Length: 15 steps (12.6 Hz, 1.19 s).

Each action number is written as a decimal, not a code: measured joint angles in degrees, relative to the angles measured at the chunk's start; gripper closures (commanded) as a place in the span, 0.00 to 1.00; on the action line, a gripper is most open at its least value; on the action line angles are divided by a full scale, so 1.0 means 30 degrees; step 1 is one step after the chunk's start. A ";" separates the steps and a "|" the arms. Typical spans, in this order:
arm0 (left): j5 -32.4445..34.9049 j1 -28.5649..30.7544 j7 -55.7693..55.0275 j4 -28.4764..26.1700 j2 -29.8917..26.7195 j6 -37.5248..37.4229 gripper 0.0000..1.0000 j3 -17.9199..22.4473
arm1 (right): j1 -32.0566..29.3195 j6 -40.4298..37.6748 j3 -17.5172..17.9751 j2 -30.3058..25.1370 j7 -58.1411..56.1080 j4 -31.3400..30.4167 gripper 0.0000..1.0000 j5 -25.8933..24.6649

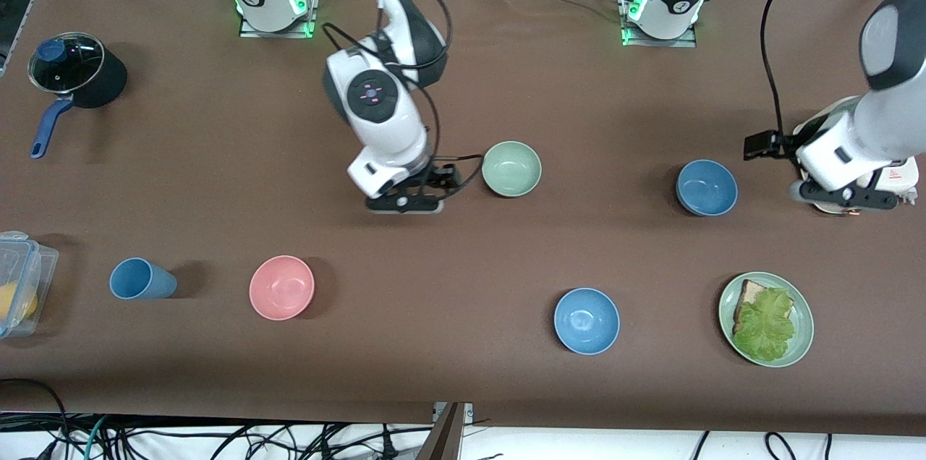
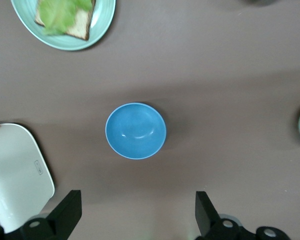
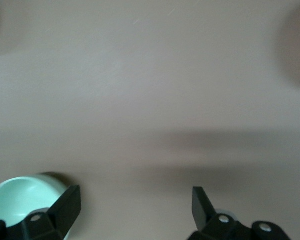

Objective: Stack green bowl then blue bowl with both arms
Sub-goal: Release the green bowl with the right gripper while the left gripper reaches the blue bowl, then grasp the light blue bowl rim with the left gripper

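Front view. The right gripper (image 1: 405,201) hangs well above the surface (image 1: 463,373) just beside the green bowl (image 1: 511,168), on the side toward the right arm's end; its fingers stand spread and hold nothing. The green bowl sits upright and alone on the bare surface, so the stack has only its base in place. The blue bowl (image 1: 707,187), the duller of the two blue ones, stands toward the left arm's end, well apart from the green bowl. The left gripper (image 1: 848,197) hovers past it over a white object, fingers spread and empty. A brighter sky-blue bowl (image 1: 587,320), a pink bowl (image 1: 281,287), a blue cup (image 1: 141,279) and a green plate (image 1: 801,333) of bread and lettuce lie nearer the camera. The step in hand is judged to be the handover to the left arm: next it must descend on the blue bowl's rim, grasp it, and carry it over the green bowl.

Left wrist view. A blue bowl (image 2: 135,130) lies centred ahead of the spread fingers (image 2: 70,212), not touched.

Right wrist view. The green bowl (image 3: 25,197) shows beside one spread finger; they do not touch.

No brand or legible writing appears; a small mark on the white object cannot be read.
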 measured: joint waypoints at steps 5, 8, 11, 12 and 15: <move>-0.1573 0.1821 0.0222 -0.0845 0.0757 0.0431 0.01 0.0003 | -0.1855 -0.2203 -0.3141 -0.0421 -0.6293 -0.0023 0.01 0.0690; -0.0222 0.1733 0.0221 -0.5789 -0.1228 0.5640 0.01 -0.0255 | -0.3900 -0.2905 -0.3160 -0.0799 -0.8083 -0.0016 0.01 0.0818; 0.0592 0.2092 0.0221 -0.8965 -0.1700 0.9682 0.01 -0.0220 | -0.5854 -0.4073 -0.2905 -0.1891 -0.8169 0.0013 0.01 0.0813; 0.0644 0.2330 0.0222 -0.9357 -0.1150 1.0858 0.01 -0.0215 | -0.7182 -0.4823 -0.2144 -0.2577 -0.8179 0.0034 0.01 0.0808; 0.0646 0.2635 0.0223 -0.9553 0.1298 1.3268 0.01 -0.0211 | -1.1131 -0.6418 0.0369 -0.4864 -0.8409 0.0059 0.01 -0.0118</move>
